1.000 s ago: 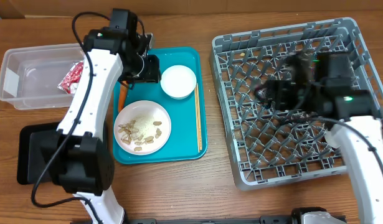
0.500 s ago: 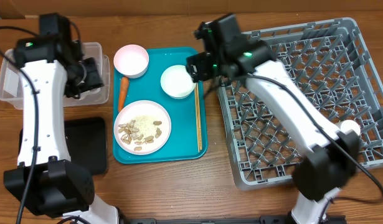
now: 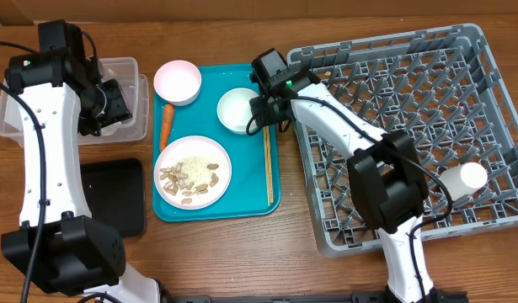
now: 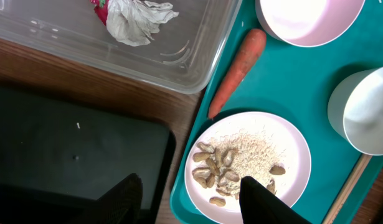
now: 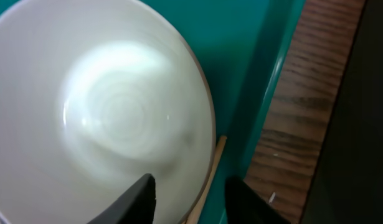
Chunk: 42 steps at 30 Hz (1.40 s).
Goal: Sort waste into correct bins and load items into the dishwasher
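My left gripper (image 3: 107, 105) (image 4: 191, 205) is open and empty above the clear tub (image 3: 14, 118) (image 4: 197, 56). The tub holds the white tissue (image 4: 141, 18) and the red wrapper (image 4: 99, 5). On the teal tray (image 3: 259, 80) lie the carrot (image 3: 166, 124) (image 4: 238, 71), pink bowl (image 3: 177, 82), white bowl (image 3: 239, 110) (image 5: 116, 112), plate (image 3: 193, 172) (image 4: 253, 158) with food scraps, and chopsticks (image 3: 269, 164) (image 5: 207, 180). My right gripper (image 3: 265, 114) (image 5: 191, 199) is open, its fingers either side of the white bowl's right rim. The white cup (image 3: 461, 179) lies in the dish rack (image 3: 410, 126).
The black tray (image 3: 115, 198) (image 4: 66, 155) sits on the wooden table in front of the tub, left of the teal tray. The dish rack stands close to the teal tray's right edge, with a narrow strip of table (image 5: 303, 124) between them.
My left arm has swung from the teal tray over to the clear tub. My right arm has moved from the dish rack to the white bowl and come lower at its rim.
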Available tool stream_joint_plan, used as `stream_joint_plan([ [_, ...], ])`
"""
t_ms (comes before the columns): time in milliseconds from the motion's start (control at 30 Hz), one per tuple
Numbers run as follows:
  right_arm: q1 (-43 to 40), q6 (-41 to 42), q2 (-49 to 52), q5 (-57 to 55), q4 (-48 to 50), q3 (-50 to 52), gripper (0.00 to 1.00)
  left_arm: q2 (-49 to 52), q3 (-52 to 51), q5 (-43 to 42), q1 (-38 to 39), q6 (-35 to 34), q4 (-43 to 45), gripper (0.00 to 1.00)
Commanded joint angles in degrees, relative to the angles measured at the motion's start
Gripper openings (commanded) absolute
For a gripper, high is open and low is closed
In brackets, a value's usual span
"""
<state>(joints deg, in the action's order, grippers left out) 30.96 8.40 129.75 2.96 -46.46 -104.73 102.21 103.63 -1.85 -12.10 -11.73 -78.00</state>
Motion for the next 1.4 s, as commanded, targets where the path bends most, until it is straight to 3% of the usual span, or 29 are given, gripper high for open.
stream_joint_plan([
  [0,0.8,0.9,0.3,-0.3,0.4,-1.6,0.32,-1.2,0.5,0.3,0.2,-0.7,0.2,0.53],
  [200,0.9,2.4,0.0,-0.3,0.1,-2.1,0.04,-1.2,0.5,0.3,0.2,-0.7,0.0,0.53],
  [467,-1.6,2.4,-8.0,-3.6,-6.2,-12.5,0.04,-1.2,0.5,0.3,0.2,-0.7,0.0,0.53],
  [600,-4.1,1.8,-16.7,-18.8,-14.4,-17.7,0.04,-1.2,0.5,0.4,0.2,-0.7,0.0,0.53],
  [733,-9.0,1.9,-22.3,-44.4,-22.4,-17.6,0.04,-1.2,0.5,0.3,0.2,-0.7,0.0,0.53],
  [767,-12.0,3.7,-22.3,-55.0,-25.6,-17.3,0.04,-1.2,0.5,0.3,0.2,-0.7,0.0,0.53],
  [833,-16.3,15.2,-22.3,-70.7,-27.5,-14.6,0.04,-1.2,0.5,0.3,0.2,-0.7,0.0,0.53],
  [967,-22.5,26.7,-22.3,-84.0,-27.1,-6.9,0.04,-1.2,0.5,0.3,0.2,-0.8,-0.4,0.53],
  [1167,-31.0,24.4,-22.2,-84.0,-12.0,15.5,0.04,-1.2,0.5,-0.1,0.2,-2.1,-0.7,0.53],
  [1367,-30.6,16.8,-22.2,-78.7,2.6,27.0,0.04,-1.2,0.5,-0.1,0.2,-2.1,-0.8,0.53],
])
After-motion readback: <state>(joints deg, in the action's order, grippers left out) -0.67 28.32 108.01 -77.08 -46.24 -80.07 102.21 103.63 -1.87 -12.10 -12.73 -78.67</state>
